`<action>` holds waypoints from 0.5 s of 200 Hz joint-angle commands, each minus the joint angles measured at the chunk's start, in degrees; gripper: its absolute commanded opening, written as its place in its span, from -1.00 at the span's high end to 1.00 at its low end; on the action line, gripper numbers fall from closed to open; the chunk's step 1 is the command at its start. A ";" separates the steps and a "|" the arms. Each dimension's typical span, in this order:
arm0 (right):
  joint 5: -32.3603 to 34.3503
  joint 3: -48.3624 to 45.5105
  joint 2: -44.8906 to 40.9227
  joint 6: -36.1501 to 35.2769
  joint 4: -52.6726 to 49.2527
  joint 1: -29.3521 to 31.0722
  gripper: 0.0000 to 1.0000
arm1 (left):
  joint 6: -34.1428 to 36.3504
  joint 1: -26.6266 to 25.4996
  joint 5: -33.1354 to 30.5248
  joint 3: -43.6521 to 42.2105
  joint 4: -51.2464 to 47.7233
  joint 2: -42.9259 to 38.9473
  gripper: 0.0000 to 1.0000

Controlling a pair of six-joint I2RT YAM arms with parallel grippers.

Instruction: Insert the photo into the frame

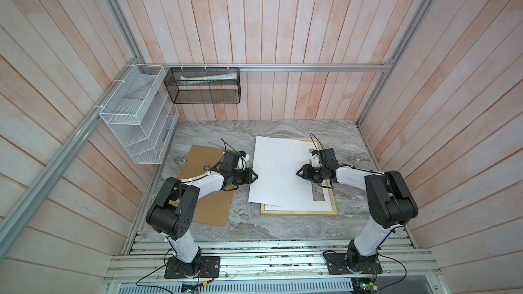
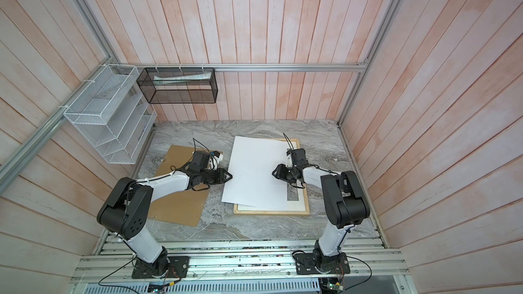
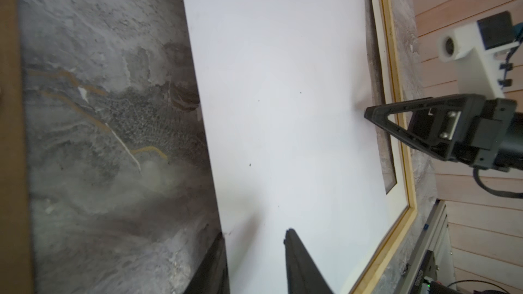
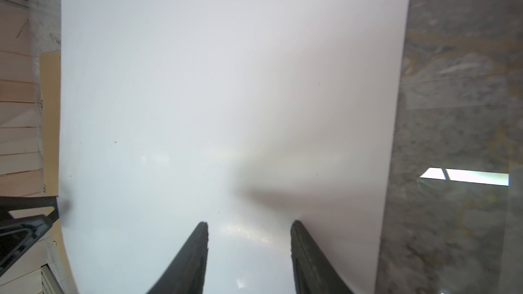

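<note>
**Photo white side up across the frame, both end effectors at it**

Left end effector (image 3: 253,236): the fingers are seen spread, with the left edge of the photo (image 1: 280,171) lying between them. Contact cannot be told. Right end effector (image 4: 249,224): the fingers are spread, the tips are set down at the sheet near its right edge, and nothing is pinched.

Photo: the plain white side is turned up. It is laid skewed over the frame (image 1: 300,212), with its left side overhanging onto the table (image 1: 283,230). Inside the frame a white mat (image 1: 328,196) is seen, and a strip of its cut-out is left uncovered. A brown backing board (image 1: 203,207) is laid flat on the table beneath the left arm, apart from the frame.

Containers: two are counted, both hung on the walls.
- A black mesh basket (image 1: 203,86), in which one pale roll (image 1: 206,77) is held.
- A white wire rack (image 1: 135,120) with tiered pockets, whose contents cannot be made out.

Count: two arms, two end effectors, one photo, one frame, one mat, one board.
</note>
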 commanded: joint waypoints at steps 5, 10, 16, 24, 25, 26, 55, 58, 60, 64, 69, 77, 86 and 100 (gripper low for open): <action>0.42 1.02 0.91 0.49 0.62 0.50 0.02 | -0.14 0.15 1.44 -0.04 -0.05 -2.00 0.40; 0.50 1.09 0.96 0.45 0.67 0.52 0.02 | -0.11 0.15 1.62 0.01 -0.05 -2.13 0.42; 0.43 1.09 0.96 0.52 0.67 0.57 0.02 | -0.17 0.16 1.82 0.05 0.03 -2.25 0.44; 0.46 1.01 0.92 0.53 0.75 0.55 0.03 | -0.30 0.18 1.93 0.19 0.04 -2.26 0.47; 0.43 1.01 0.92 0.53 0.76 0.55 0.03 | -0.29 0.16 1.93 0.22 0.08 -2.24 0.47; 0.47 1.01 0.87 0.53 0.76 0.55 0.02 | -0.28 0.16 1.93 0.23 0.06 -2.23 0.48; 0.58 0.99 0.48 0.38 0.72 0.55 0.03 | -0.61 0.15 2.02 0.55 -0.12 -2.19 0.63; 0.62 1.01 0.40 0.29 0.64 0.55 0.03 | -0.55 0.15 2.09 0.61 -0.14 -2.22 0.65; 0.68 1.01 0.35 0.23 0.60 0.55 0.03 | -0.54 0.15 2.10 0.60 -0.21 -2.22 0.67; 0.82 1.04 0.26 0.12 0.40 0.55 0.02 | -0.56 0.15 2.23 0.64 -0.23 -2.23 0.69; 1.10 1.16 0.13 -0.03 0.21 0.55 0.03 | -0.62 0.15 2.20 0.68 -0.30 -2.30 0.72; 1.43 1.31 -0.13 -0.25 -0.10 0.35 0.03 | -0.63 0.15 2.20 0.68 -0.40 -2.48 0.78; 1.73 1.44 -0.44 -0.51 -0.42 0.29 0.03 | -0.63 0.15 2.15 0.77 -0.64 -2.78 0.82; 1.98 1.53 -0.86 -0.70 -0.72 -0.09 0.03 | -0.46 0.15 2.11 0.94 -0.98 -3.30 0.87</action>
